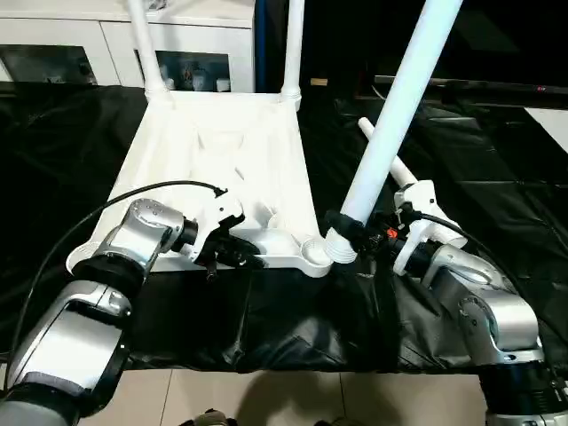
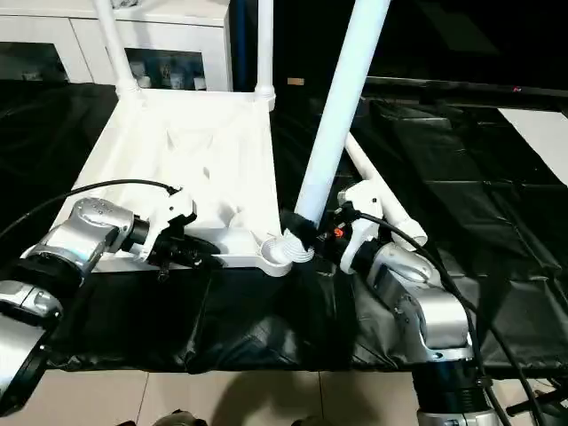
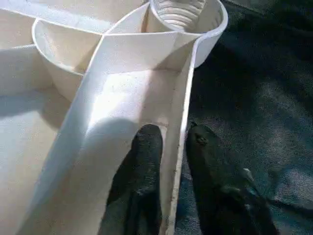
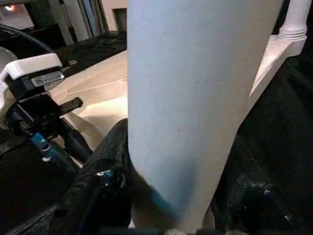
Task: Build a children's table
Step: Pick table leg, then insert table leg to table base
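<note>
The children's table top lies upside down on black cloth, ribbed underside up. Two white legs stand in its far corner sockets. My left gripper is at the near edge, one finger inside the rim wall and the other outside, shut on that wall. My right gripper is shut on a third leg, which leans up and to the right. Its ribbed lower end sits at the right rim of the near right socket; whether it is inside is hidden.
Another white leg lies on the black cloth behind my right arm. White cabinets stand along the far side. The cloth's front edge drops to a pale floor close to me.
</note>
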Controlling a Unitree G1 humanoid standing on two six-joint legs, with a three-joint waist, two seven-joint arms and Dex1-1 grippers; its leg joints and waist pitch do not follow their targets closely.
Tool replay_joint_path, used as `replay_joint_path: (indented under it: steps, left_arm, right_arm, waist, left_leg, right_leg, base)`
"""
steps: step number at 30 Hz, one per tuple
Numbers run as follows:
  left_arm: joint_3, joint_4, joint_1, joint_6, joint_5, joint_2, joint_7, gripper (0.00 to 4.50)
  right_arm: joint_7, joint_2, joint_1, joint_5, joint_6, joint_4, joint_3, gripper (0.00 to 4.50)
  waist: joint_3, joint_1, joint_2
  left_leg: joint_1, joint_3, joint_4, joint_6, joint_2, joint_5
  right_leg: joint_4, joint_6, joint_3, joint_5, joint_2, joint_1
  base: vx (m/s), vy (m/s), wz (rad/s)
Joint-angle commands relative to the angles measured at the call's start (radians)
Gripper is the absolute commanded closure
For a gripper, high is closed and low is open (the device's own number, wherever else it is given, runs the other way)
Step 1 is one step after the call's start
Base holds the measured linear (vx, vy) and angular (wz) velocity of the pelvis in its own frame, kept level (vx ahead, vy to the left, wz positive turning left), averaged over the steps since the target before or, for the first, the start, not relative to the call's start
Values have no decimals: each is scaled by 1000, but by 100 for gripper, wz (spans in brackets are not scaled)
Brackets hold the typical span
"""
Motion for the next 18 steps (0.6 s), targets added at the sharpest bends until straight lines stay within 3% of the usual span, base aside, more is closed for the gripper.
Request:
replay_joint_path:
  steps: [1,7,13,18]
  left_arm:
    - [-5,12,-20,-18,19,-2,-6,372]
    - [2,19,-16,-30,24,-10,-10,416]
    - [-6,-54,37,-23,22,-43,11,448]
    - [19,-91,70,-10,3,-76,61,450]
  right_arm:
    - [-4,0,-18,-1,-25,-5,3,262]
    - [-19,2,-52,-58,-78,65,27,262]
    - [-20,5,-118,-89,-74,190,49,262]
    - [-15,6,-136,-99,-64,219,61,262]
  waist:
    - [-76,3,19]
    - [-75,1,20]
    - [-79,-1,18]
    - [-73,-3,13]
  left_leg:
    - [19,-25,-84,-11,64,-158]
    - [20,-24,-83,-16,64,-162]
    - [18,-22,-80,-1,68,-125]
    - [19,-20,-81,4,65,-153]
  right_leg:
    - [-64,-259,60,-113,-101,58]
    - [-64,-267,60,-116,-102,56]
    - [-55,-295,60,-37,-105,60]
    - [-66,-271,61,-130,-102,58]
  base:
    - [0,0,0]
    - [0,0,0]
    - [0,0,0]
    - [0,0,0]
